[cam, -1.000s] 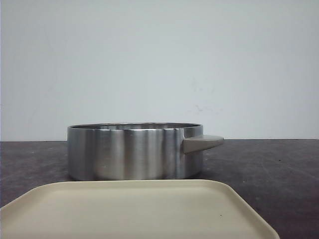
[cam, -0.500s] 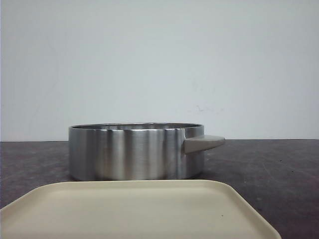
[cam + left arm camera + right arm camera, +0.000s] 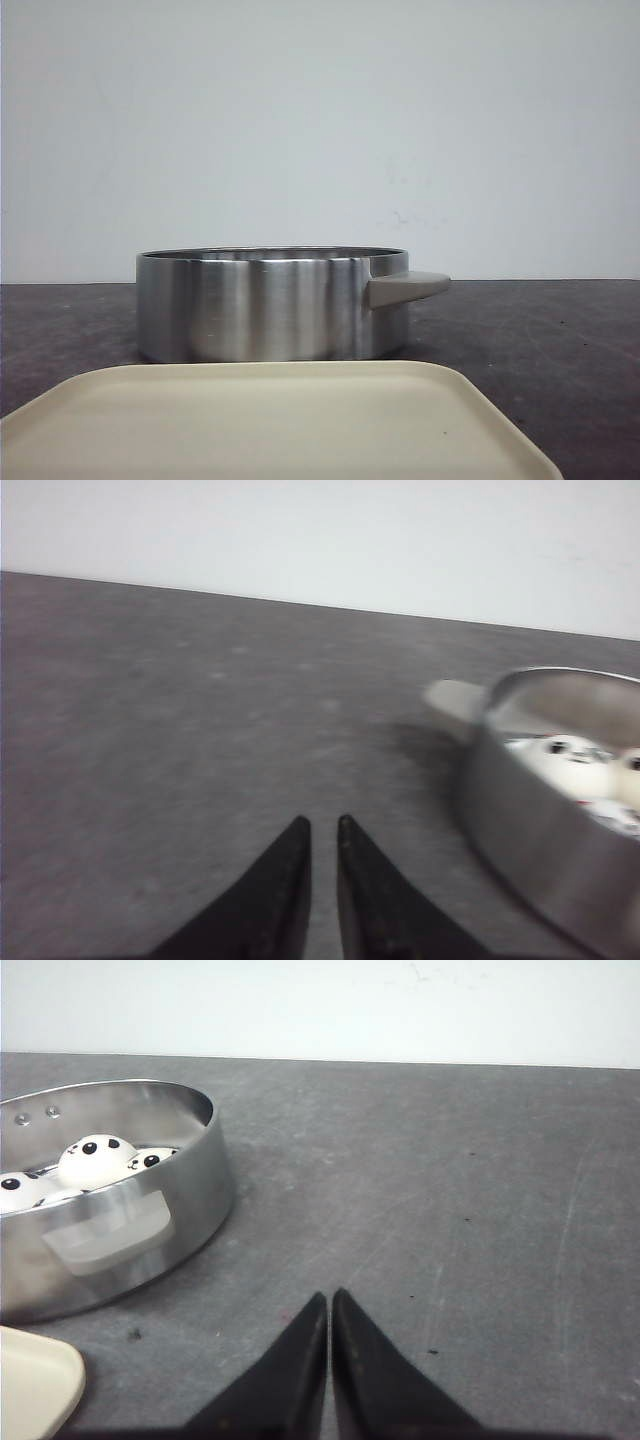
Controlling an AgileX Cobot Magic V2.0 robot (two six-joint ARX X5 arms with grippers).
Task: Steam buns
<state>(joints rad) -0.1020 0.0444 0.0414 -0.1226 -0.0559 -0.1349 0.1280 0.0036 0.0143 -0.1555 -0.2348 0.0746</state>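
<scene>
1. The buns [image 3: 95,1158] (little panda faces) sit inside the shiny pot [image 3: 270,305] on the counter [image 3: 450,1190].
2. The tray [image 3: 270,420] lies at the pot's 6 o'clock.
3. The left end effector [image 3: 322,830] and right end effector [image 3: 329,1302] are both clenched, holding nothing.

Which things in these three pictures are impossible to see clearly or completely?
- White panda-faced buns: hidden in the front view by the wall of the round steel pot; the pot rim and picture edge hide their number in both wrist views.
- Left wrist view: buns blurred.
- Beige flat tray: cut off by the bottom edge in the front view.
- Both arms: outside the front view.
</scene>
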